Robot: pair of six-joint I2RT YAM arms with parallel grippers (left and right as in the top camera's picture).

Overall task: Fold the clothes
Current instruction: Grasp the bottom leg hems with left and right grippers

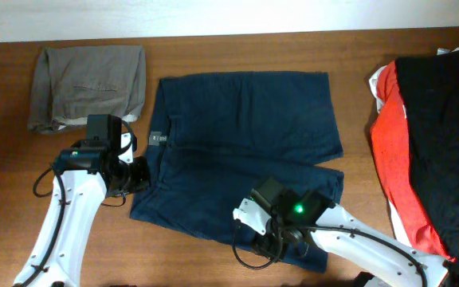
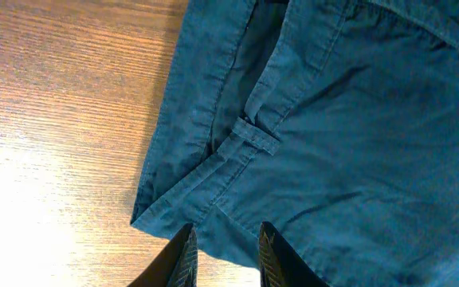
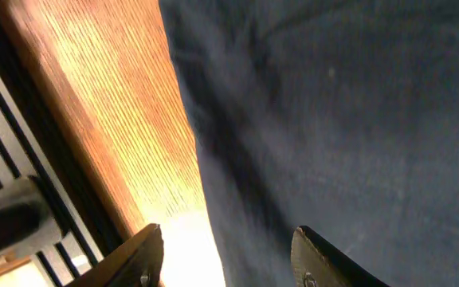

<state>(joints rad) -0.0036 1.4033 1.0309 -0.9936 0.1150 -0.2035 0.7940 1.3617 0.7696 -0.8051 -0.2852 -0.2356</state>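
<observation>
Spread flat mid-table (image 1: 6,159): navy shorts (image 1: 245,151), waistband to the left. Heaped at the right edge: red and black clothes (image 1: 429,143). Folded at the far left corner, apart from the shorts: grey garment (image 1: 86,76). Low over the shorts' waistband corner: left gripper (image 2: 224,239), parted narrowly, cloth showing in the gap. Over the shorts' near edge: right gripper (image 3: 228,243), partly open, clasping nothing.
</observation>
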